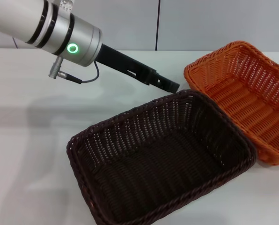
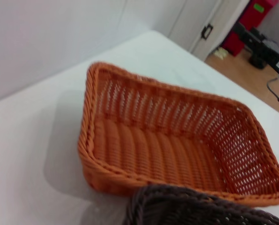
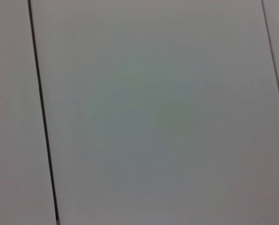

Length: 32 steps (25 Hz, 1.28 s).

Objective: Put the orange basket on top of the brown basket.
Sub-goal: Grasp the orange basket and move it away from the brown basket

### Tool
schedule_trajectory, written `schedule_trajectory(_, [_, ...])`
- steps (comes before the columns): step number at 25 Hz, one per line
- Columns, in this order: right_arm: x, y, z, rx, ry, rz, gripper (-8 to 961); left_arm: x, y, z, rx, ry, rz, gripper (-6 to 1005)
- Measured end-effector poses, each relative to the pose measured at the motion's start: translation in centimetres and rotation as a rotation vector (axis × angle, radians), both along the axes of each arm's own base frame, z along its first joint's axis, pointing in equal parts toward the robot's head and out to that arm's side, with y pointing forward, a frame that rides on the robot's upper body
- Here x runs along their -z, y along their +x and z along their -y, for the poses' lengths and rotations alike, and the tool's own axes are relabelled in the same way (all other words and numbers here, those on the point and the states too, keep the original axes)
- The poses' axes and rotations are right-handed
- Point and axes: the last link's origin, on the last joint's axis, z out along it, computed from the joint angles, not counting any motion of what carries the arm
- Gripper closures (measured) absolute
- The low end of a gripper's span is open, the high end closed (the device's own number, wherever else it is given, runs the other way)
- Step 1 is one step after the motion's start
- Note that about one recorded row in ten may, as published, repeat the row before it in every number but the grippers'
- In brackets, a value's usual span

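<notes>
Orange basket (image 1: 245, 98) upright beside brown basket (image 1: 160, 161), long axes roughly perpendicular; left gripper (image 1: 170, 85) fingers' state unclear.

A plain pale grey panelled surface (image 3: 158, 117) fills the right wrist view. A thin dark seam (image 3: 42, 112) runs down it from about 11 o'clock to about 7 o'clock, leaning slightly, and a second, fainter seam (image 3: 275, 70) crosses the corner from 1 o'clock towards 3 o'clock. Between the two seams the wide panel is bare and evenly toned.

Even bright light, soft shadows, slight blur
</notes>
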Motion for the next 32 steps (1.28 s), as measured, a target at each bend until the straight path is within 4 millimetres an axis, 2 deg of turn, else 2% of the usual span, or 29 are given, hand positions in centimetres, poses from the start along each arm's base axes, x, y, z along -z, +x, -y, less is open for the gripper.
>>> schedule_trajectory(5, [-1.1, -0.4, 0.0, -0.089, -0.006, -0.061, 117, -0.3, -0.1, -0.1, 0.017, 0.025, 0.024, 299])
schedule_trajectory(6, [-1.4, -0.6, 0.0, -0.121, -0.017, -0.081, 117, -0.7, -0.4, -0.3, 0.027, 0.068, 0.075, 275])
schedule_trajectory(10, [-3.2, -2.0, 0.7, -0.308, -0.149, -0.216, 117, -1.3, -0.8, -0.4, 0.037, 0.111, 0.130, 204])
schedule_trajectory(15, [-8.0, -4.1, 2.9, -0.448, -0.370, -0.413, 118, -2.3, -1.6, -0.6, 0.040, 0.161, 0.192, 186])
schedule_trajectory(20, [-13.0, -5.7, 5.3, -0.502, -0.586, -0.557, 119, -2.5, -1.8, -0.7, 0.061, 0.182, 0.192, 186])
schedule_trajectory(22, [-14.3, -6.1, 5.6, -0.454, -0.714, -0.625, 119, -2.6, -1.7, -0.8, 0.069, 0.187, 0.190, 186])
schedule_trajectory(25, [-15.0, -6.4, 5.2, -0.282, -0.909, -0.672, 119, -2.6, -1.6, -1.0, 0.084, 0.199, 0.186, 186])
schedule_trajectory(32, [-13.9, -7.2, 3.6, 0.040, -1.174, -0.612, 120, -2.7, -1.5, -1.3, 0.104, 0.225, 0.179, 186])
